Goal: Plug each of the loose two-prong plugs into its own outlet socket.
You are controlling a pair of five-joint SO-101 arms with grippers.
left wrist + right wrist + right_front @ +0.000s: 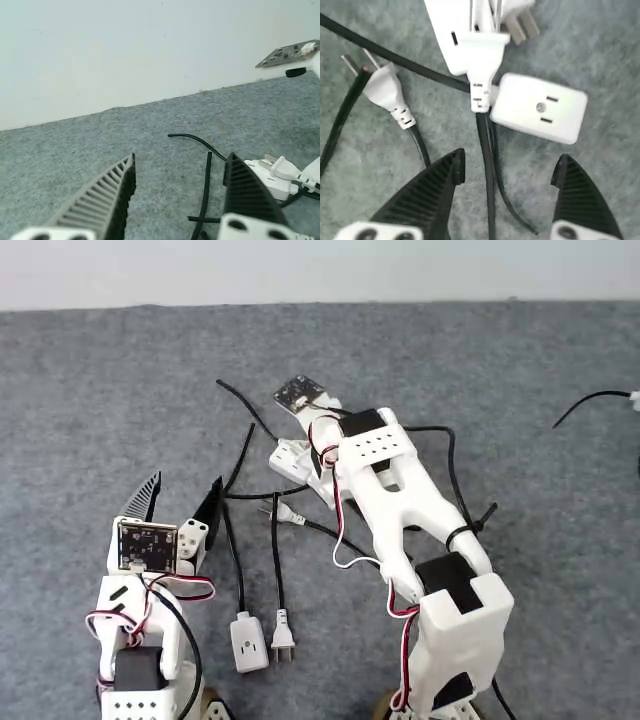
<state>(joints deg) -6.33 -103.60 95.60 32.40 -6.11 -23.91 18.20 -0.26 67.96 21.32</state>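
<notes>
My right gripper [511, 159] hangs open just above a cluster of cords on the grey carpet. Below it a white two-prong plug [482, 65] lies across a white outlet block [447, 37]. A second outlet socket [540, 107] lies face up beside that plug's cord, and another loose plug [387, 87] rests off to the side. The high view shows this cluster [292, 455] at mid-table under the right arm [375, 450]. My left gripper [186, 482] stands open and empty, apart from the cords. Nearer the front lie an outlet socket [248, 640] and a plug [283, 632].
Black cords [238, 540] run from the cluster toward the front of the table. One more plug [285, 512] lies between the cluster and the front pair. A separate black cable [590, 400] enters at the right edge. A pale wall [150, 50] bounds the far side.
</notes>
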